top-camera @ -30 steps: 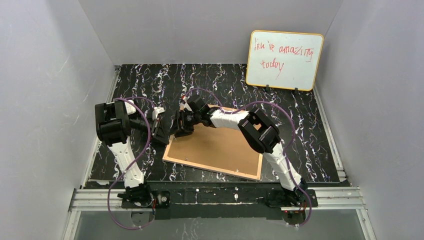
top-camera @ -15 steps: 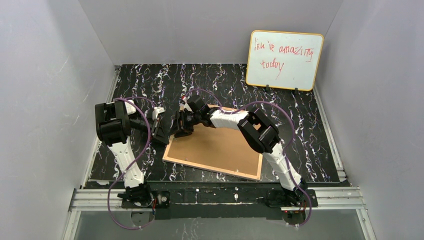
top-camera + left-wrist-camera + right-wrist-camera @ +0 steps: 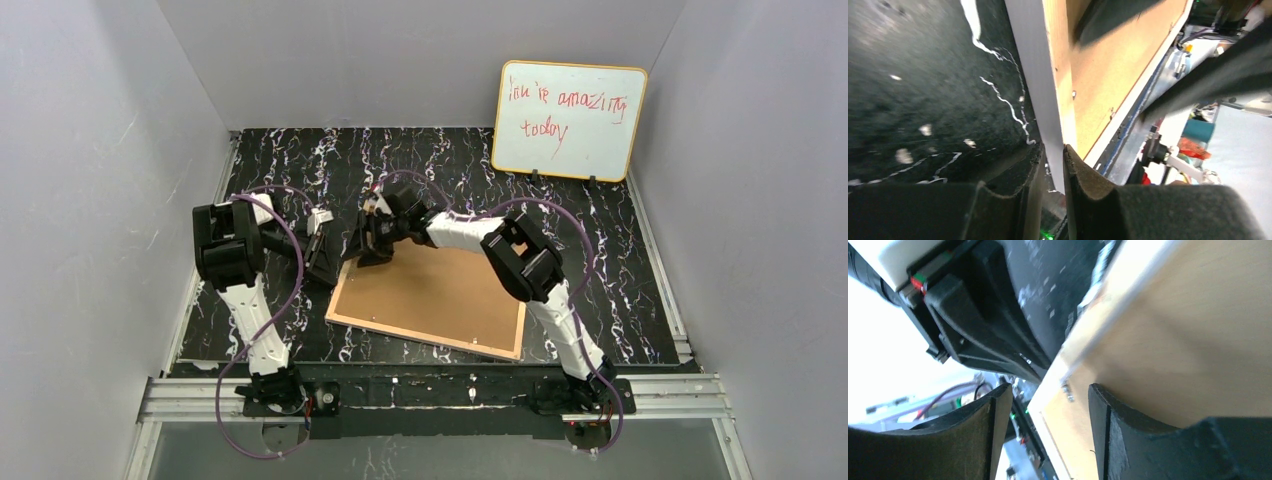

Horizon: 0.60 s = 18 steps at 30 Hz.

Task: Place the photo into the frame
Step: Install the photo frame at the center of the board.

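Frame (image 3: 430, 295) lies back-up; my left gripper (image 3: 1052, 156) rests nearly shut against its 9 o'clock edge, my right gripper (image 3: 1048, 405) gapes at the same edge, just above.

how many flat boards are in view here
2: the frame lies back-up in the middle of the table, and the whiteboard stands at the far right by the wall. I can't see the photo; it may be hidden under the frame.

The top view looks down from high behind the black, white-veined table (image 3: 300, 160). Both wrist views sit very close, sharing the left edge of the tan-backed, white-sided rectangular frame (image 3: 1098, 75).
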Tool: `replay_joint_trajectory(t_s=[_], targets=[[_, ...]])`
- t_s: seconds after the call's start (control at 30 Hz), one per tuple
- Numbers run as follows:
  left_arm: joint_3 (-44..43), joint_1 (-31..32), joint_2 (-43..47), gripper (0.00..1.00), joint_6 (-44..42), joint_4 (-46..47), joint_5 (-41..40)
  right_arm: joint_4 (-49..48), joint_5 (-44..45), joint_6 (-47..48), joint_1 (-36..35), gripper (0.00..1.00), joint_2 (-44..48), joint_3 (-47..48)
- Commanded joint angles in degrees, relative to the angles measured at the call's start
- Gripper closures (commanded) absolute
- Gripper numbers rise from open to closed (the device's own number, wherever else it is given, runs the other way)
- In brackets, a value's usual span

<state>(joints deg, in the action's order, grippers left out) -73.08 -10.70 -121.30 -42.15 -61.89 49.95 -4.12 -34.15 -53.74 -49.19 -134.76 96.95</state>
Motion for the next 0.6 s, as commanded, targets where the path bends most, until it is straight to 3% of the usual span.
replay_joint_trajectory(t_s=[0.0, 0.1, 0.27, 0.57], targets=[[-4.58, -0.32, 0.04, 0.82, -2.34, 2.98, -4.57, 4.92, 7.19, 4.58, 8.12, 0.32, 6.21, 1.33], [-7.76, -0.24, -0.69, 0.76, -0.55, 3.64, -4.25, 10.68, 12.88, 7.73, 11.04, 0.3, 6.84, 3.06], [-11.17, 0.93, -3.13, 0.65, 4.34, 6.95, -3.47, 12.37, 16.42, 8.99, 12.86, 0.31, 4.91, 4.41], [-7.65, 3.07, -3.8, 0.67, 4.31, 9.23, -4.09, 10.89, 13.96, 6.98, 13.24, 0.34, 1.31, 7.1]])
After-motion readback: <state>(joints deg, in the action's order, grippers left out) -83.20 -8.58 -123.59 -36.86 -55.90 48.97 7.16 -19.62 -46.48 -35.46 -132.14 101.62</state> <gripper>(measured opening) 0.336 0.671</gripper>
